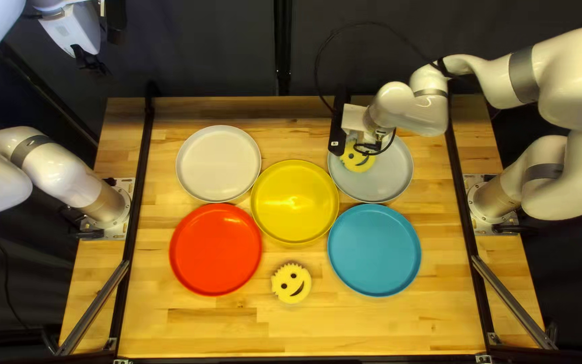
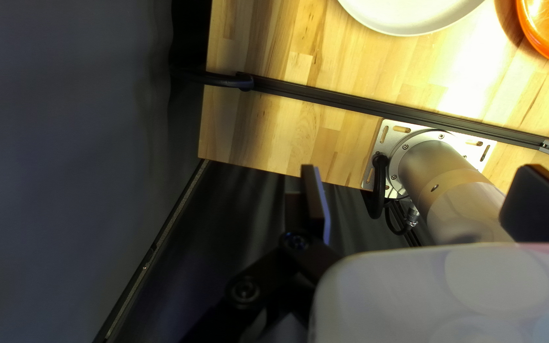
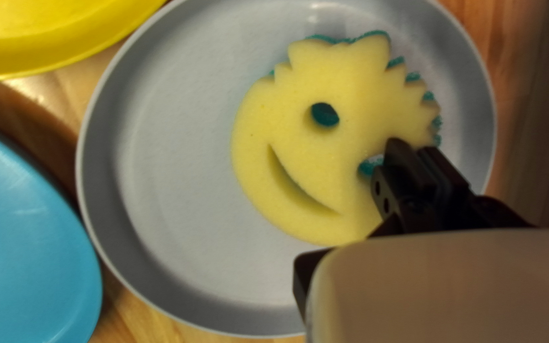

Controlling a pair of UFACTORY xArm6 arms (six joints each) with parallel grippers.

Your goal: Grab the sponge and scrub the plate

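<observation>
My right gripper (image 1: 370, 147) is closed, gripping the sponge (image 1: 353, 160) near one eye hole; that sponge lies on the grey plate (image 1: 393, 176); second sponge (image 1: 289, 278) is on the table (image 1: 372, 327); my left gripper (image 1: 93, 66) is open, raised off the table.

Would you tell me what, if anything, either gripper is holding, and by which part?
The left gripper holds nothing; the right gripper is at the sponge, but whether it grips it cannot be told.
</observation>
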